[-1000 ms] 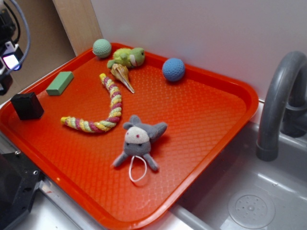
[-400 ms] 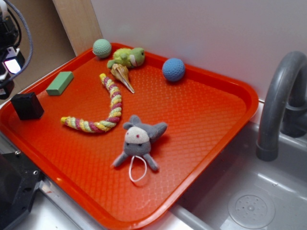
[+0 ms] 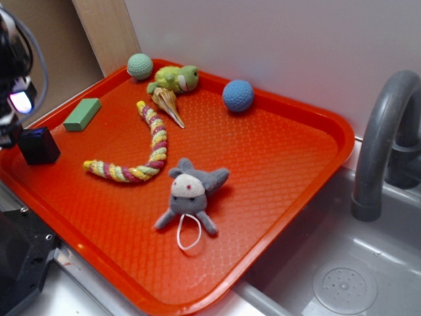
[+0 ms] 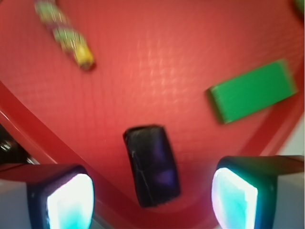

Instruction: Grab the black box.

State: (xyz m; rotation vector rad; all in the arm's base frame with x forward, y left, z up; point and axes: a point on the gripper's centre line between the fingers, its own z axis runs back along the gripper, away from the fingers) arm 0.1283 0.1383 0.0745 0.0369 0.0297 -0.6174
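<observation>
The black box sits at the far left corner of the red tray, near its rim. In the wrist view the black box lies below and between the two glowing fingertips, about midway. My gripper hangs above it, open, with nothing between its fingers. In the exterior view only part of my gripper shows at the left edge, just left of and above the box.
A flat green block lies behind the box. A striped rope toy, a grey plush mouse, a shell, a green plush, a green ball and a blue ball share the tray. A sink and grey faucet stand at the right.
My gripper has come down and forward along the left edge toward the black box. Nothing on the tray has moved.
</observation>
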